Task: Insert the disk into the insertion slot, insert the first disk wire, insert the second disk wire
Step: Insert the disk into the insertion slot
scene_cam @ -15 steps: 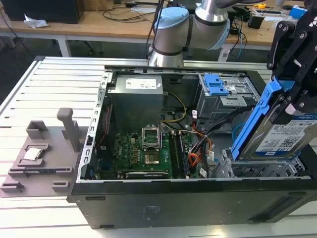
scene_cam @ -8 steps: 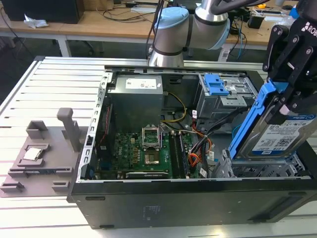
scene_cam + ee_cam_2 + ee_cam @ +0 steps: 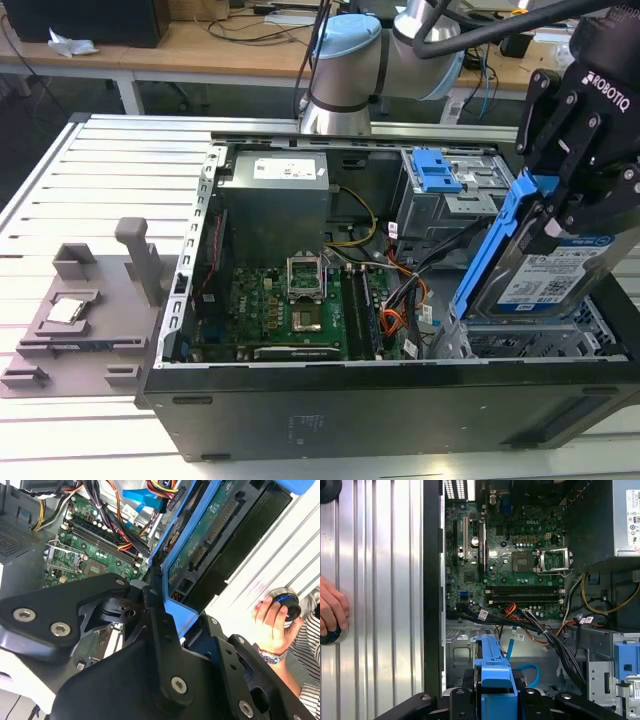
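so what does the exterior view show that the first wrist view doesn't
The exterior view adds the white label of the disk, which the gripper holds tilted over the insertion slot, plus a grey fixture plate at the exterior view's left. The first wrist view adds a person's hand and the second disk wire, curled in a loop. Both share the motherboard and the disk's blue carrier.

Disk (image 3: 545,275) (tilted) in end effector (image 3: 575,205)
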{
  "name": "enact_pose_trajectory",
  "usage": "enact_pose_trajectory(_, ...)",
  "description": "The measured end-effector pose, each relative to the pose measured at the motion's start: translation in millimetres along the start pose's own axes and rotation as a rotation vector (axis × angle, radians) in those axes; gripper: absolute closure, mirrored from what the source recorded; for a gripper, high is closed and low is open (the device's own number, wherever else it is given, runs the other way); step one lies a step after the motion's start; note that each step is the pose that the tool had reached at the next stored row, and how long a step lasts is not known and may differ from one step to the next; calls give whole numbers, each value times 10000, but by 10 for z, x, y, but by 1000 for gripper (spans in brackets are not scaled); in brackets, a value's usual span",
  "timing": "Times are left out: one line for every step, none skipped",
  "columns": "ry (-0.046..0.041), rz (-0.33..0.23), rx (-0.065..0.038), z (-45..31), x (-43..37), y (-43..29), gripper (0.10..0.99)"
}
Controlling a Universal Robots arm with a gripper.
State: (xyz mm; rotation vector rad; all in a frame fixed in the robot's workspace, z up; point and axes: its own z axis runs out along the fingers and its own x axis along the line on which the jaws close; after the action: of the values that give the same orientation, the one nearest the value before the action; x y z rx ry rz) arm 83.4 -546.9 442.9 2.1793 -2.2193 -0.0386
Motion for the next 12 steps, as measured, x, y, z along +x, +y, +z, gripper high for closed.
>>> enact_pose_trajectory(3,1,1,8,-5,-2,718)
enact_pose_trajectory(8,1,1,17,-12,-5,718)
enact_pose_trajectory(3,-1,1,25,-22,-9,718)
enact_pose_trajectory(-5,-3,2,30,-32,-16,718)
enact_pose_trajectory(-5,-1,2,33,-46,-41,718)
enact_pose_trajectory(-9,-4,1,34,-49,-74,718)
enact_pose_trajectory(-9,-5,2,33,-50,-90,718)
enact_pose_trajectory(-10,-6,1,33,-50,-101,718)
enact_pose_trajectory(-12,-6,1,29,-50,-116,718)
enact_pose_trajectory(-14,-5,1,20,-50,-138,718)
enact_pose_trajectory(-6,-6,2,10,-51,-172,718)
enact_pose_trajectory(-5,-6,-4,8,-52,-201,718)
